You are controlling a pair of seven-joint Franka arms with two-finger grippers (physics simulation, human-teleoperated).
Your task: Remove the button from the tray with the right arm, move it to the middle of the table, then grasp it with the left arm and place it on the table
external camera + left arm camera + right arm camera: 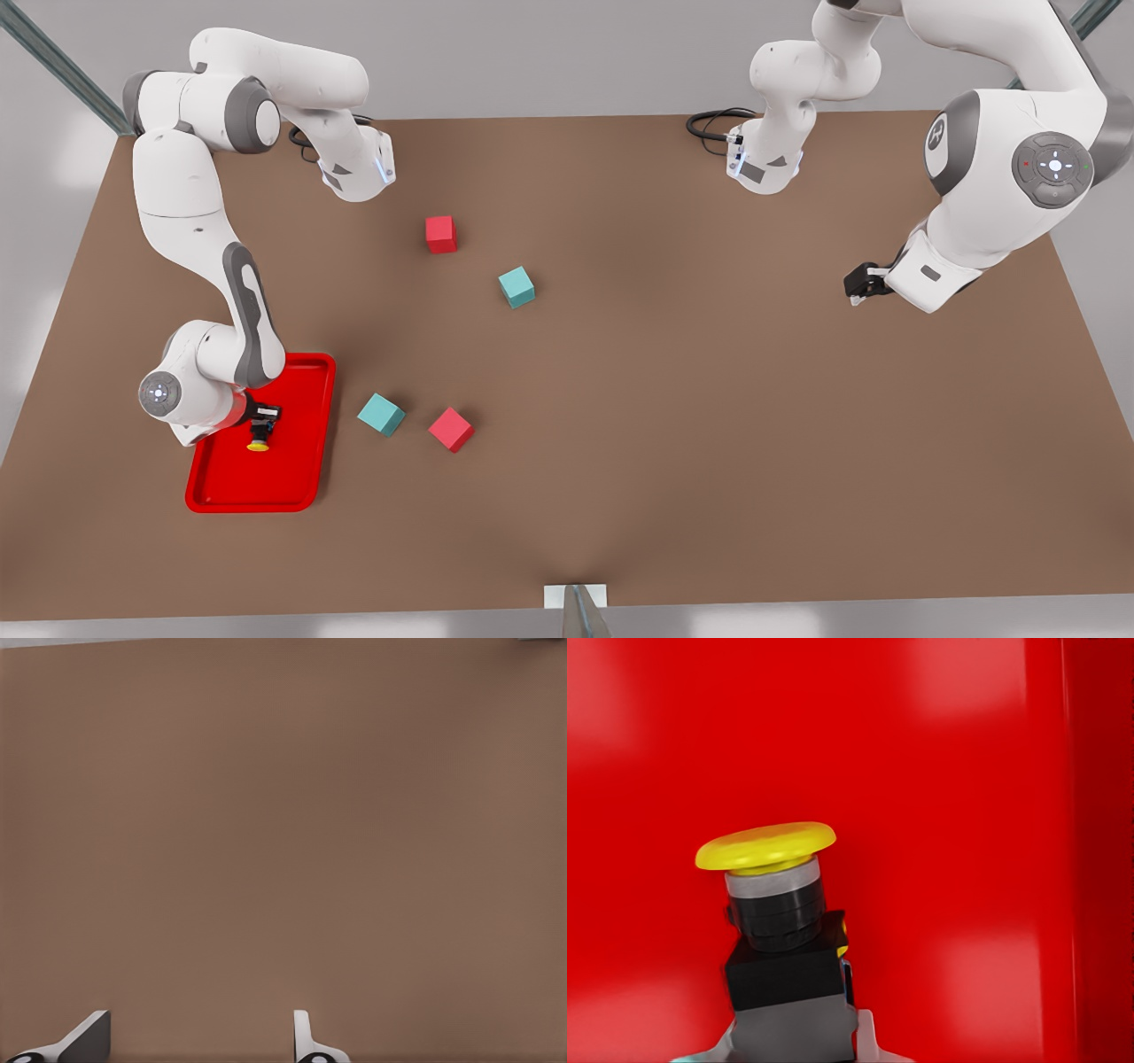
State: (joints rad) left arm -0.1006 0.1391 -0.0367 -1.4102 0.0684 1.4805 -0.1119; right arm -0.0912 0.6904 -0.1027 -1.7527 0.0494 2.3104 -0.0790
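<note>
Two arms share the flat matte brown table [673, 399]. At the front view's left, the right gripper [263, 424] pinches the dark boxy body of the yellow-capped push-button [259, 438] inside the shallow bright red tray [306, 483], which holds nothing else. Its grip looks narrow and low, so the button could twist or slip. The left gripper [856, 284], at the front view's right, waits spread and empty.

The middle of the bench [673, 372] is bare and wide for passing. Two red cubes [440, 234] [451, 429] and two teal cubes [516, 287] [381, 414] stand between the tray [301, 478] and this middle. Under the left gripper [861, 285] the bench is free.
</note>
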